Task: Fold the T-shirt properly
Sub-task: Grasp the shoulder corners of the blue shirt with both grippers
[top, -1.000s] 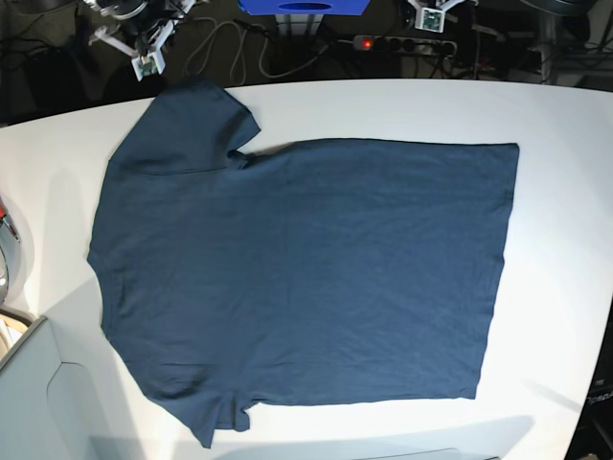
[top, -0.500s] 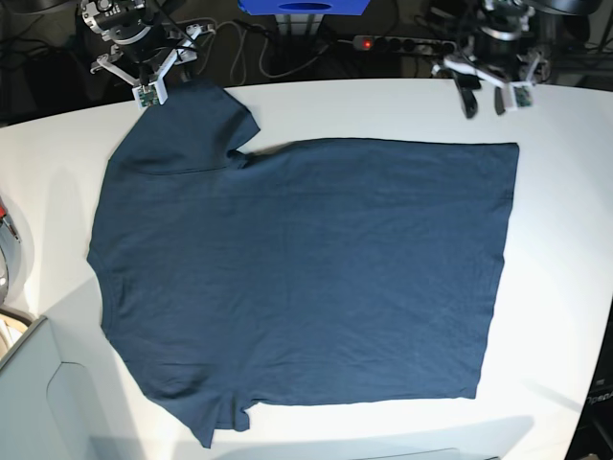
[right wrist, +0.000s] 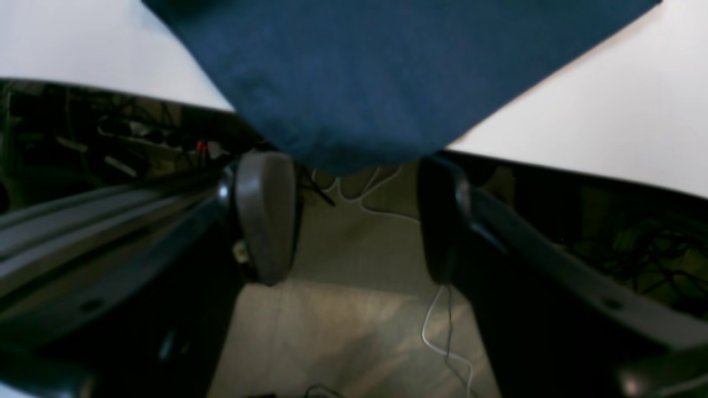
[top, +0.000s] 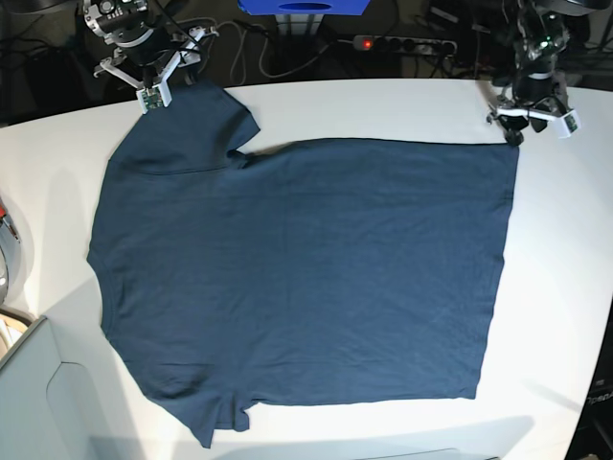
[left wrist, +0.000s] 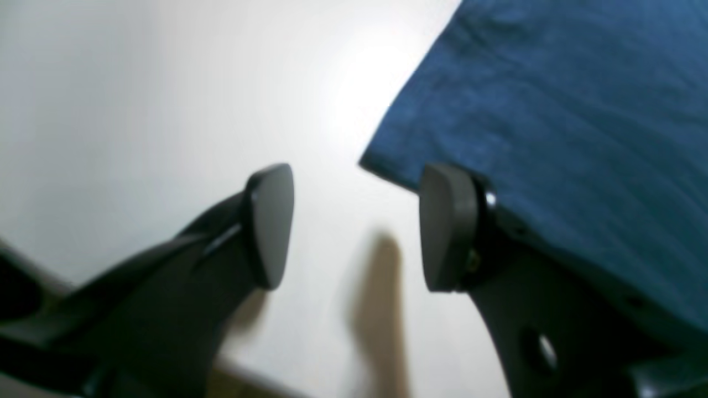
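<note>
The dark navy T-shirt (top: 306, 268) lies spread flat on the white table (top: 383, 105), collar side to the left and hem to the right. My left gripper (top: 517, 130) is open just above the far hem corner. In the left wrist view the corner (left wrist: 370, 163) lies just ahead of the gap between the fingers (left wrist: 271, 226), and my left gripper (left wrist: 354, 226) holds nothing. My right gripper (top: 157, 88) is open at the far sleeve. In the right wrist view the sleeve edge (right wrist: 354, 149) hangs over the table edge, just ahead of my open right gripper (right wrist: 354, 221).
Behind the table's back edge lie a power strip with a red light (top: 402, 44), cables (top: 230, 48) and a blue box (top: 302, 6). A grey bin (top: 38, 402) sits at the front left corner. Floor and a white cable (right wrist: 442, 326) show below the right gripper.
My left arm has moved right from the back edge to the far hem corner. My right gripper has shifted slightly at the far sleeve. The T-shirt has not moved.
</note>
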`<state>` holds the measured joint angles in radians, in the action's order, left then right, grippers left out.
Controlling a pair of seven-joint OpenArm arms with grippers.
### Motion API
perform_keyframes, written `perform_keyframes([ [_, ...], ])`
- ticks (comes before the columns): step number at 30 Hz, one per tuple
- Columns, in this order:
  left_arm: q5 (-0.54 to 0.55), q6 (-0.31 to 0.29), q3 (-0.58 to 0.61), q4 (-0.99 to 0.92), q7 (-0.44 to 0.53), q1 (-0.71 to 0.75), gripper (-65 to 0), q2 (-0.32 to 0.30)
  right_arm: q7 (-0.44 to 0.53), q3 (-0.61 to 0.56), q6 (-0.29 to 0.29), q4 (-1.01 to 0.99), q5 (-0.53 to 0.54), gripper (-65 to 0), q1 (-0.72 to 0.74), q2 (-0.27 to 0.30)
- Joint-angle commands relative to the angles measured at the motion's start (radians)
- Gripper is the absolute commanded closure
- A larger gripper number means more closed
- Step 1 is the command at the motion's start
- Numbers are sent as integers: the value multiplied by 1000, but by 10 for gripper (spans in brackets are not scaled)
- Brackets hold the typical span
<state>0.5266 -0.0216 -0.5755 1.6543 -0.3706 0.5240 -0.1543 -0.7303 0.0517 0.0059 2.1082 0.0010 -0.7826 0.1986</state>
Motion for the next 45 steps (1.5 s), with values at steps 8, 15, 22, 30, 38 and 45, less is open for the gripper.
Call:
perform_keyframes([
  [8, -6, -93, -13, -116, 15, -97, -345, -1, 15, 9, 3, 15, -3, -341, -1, 8],
  [15, -6, -105, -10, -193, 18, -117, -341, -6, 13, 10, 3, 15, -3, -336, 5, 8],
  [22, -1, -107, -10, -181, 18, -117, -168, -9, 13, 9, 3, 15, -3, -334, 5, 5],
  [30, 3, -107, -11, -181, 18, -117, 0, -9, 13, 10, -1, 15, -3, -343, 5, 0],
  [38, 5, -107, -13, -133, 14, -107, 0, -1, 15, 12, -1, 4, -3, -388, 56, 0],
  [45, 5, -107, -13, -101, 12, -86, 0, 2, 13, 49, 3, -62, -3, -388, 128, 0],
])
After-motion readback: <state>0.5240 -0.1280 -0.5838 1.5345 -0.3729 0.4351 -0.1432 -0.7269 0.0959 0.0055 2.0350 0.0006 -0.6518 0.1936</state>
